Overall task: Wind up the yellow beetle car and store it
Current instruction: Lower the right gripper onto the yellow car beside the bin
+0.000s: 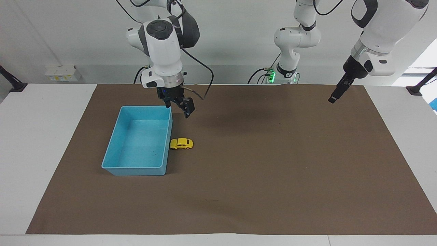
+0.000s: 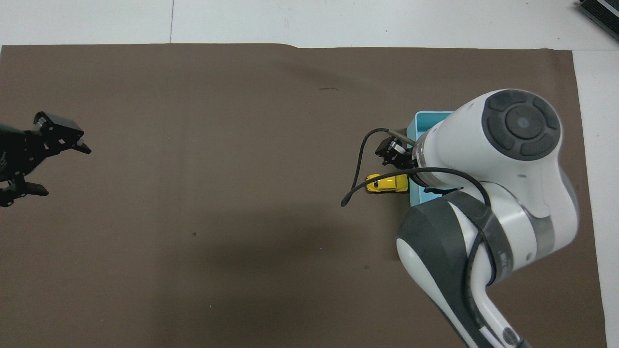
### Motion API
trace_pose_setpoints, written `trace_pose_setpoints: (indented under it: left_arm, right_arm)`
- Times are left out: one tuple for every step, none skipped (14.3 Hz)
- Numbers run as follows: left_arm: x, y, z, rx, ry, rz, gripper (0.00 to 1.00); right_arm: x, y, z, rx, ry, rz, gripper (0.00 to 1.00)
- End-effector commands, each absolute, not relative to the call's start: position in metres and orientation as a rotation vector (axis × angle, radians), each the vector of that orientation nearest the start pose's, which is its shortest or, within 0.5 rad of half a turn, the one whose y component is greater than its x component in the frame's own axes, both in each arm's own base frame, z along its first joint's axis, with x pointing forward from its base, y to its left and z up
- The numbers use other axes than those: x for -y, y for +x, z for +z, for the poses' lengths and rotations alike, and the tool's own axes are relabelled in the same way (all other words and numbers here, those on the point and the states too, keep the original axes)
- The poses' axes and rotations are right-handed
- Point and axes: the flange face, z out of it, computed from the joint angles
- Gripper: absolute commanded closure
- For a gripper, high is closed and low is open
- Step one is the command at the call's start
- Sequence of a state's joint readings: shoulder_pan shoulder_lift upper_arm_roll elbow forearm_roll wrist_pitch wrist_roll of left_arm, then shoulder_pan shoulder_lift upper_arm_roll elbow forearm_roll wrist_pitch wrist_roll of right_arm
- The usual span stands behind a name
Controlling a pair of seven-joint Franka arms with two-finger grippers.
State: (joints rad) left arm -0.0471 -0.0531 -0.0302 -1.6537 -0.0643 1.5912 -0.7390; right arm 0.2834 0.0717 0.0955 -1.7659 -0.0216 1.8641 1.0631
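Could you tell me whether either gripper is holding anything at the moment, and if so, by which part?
Nothing is held. The yellow beetle car sits on the mat beside the blue bin; the right gripper hangs open above it, and the left gripper waits open.
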Motion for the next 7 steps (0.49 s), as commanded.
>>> trace_pose_setpoints:
  left_arm:
    - [0.043,0.53,0.621,0.719,-3.102,0.054,0.0]
    - [0.042,0.53,0.621,0.606,-3.126,0.051,0.0]
    - [0.042,0.529,0.62,0.466,-3.147,0.064,0.0]
    - [0.042,0.527,0.621,0.322,-3.162,0.079,0.0]
    - [0.04,0.526,0.621,0.187,-3.151,0.084,0.0]
    - [0.038,0.526,0.621,0.019,-3.124,0.08,0.0]
    - [0.034,0.526,0.621,-0.136,-3.105,0.087,0.0]
  right_arm:
    - [-0.228,0.548,0.508,-1.323,-2.831,-0.066,0.0]
    - [-0.23,0.549,0.502,-1.458,-2.767,-0.06,0.0]
    - [-0.237,0.549,0.498,-1.579,-2.692,-0.064,0.0]
    - [-0.237,0.551,0.493,-1.666,-2.644,-0.064,0.0]
    - [-0.237,0.552,0.489,-1.725,-2.609,-0.062,0.0]
    - [-0.237,0.554,0.482,-1.805,-2.555,-0.068,0.0]
    - [-0.237,0.558,0.47,-1.902,-2.523,-0.109,0.0]
